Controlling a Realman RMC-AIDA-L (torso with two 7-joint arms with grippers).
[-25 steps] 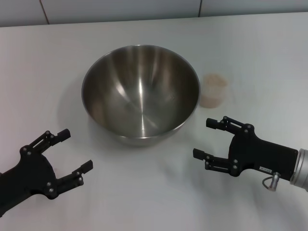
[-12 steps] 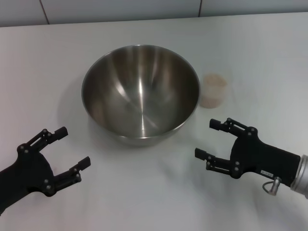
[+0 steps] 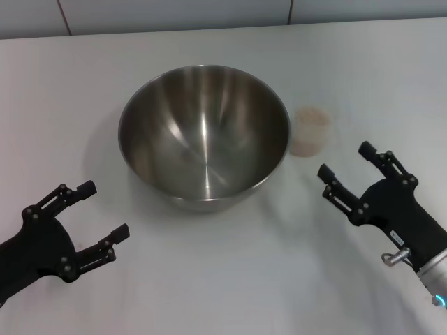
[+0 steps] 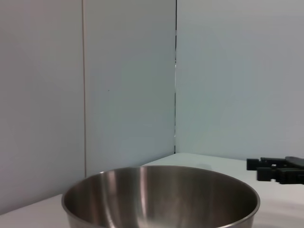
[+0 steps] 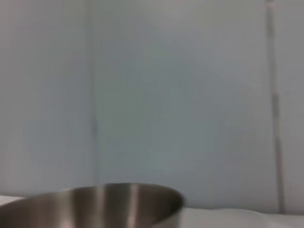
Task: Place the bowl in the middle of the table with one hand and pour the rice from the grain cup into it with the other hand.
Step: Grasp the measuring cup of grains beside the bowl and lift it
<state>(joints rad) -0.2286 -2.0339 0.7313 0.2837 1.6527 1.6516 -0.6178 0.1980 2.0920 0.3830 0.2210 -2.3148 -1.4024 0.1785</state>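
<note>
Nearest the robot, the left hand (image 3: 89, 219) hangs low over the near left part of the desk (image 3: 223, 279), its fingers spread wide and grasping nothing; it points toward the bowl but stands apart from it. On the near right the right hand (image 3: 353, 172) is likewise released, fingers parted and empty, angled up toward the grain cup without touching it.

Beyond both hands the bowl (image 3: 204, 132) stands upright about mid-desk, its shiny inside bare; the left wrist view shows its rim (image 4: 161, 190) close ahead, with the right hand's dark fingers (image 4: 278, 170) farther off past it; the right wrist view catches part of the bowl (image 5: 99, 206) too.

Just beside the bowl on the robot's right, a little farther back than the right hand, the grain cup (image 3: 309, 130) stands upright on the desk, the rice (image 3: 308, 143) showing pale through its wall; behind the desk rises a grey panelled wall (image 3: 174, 14).
</note>
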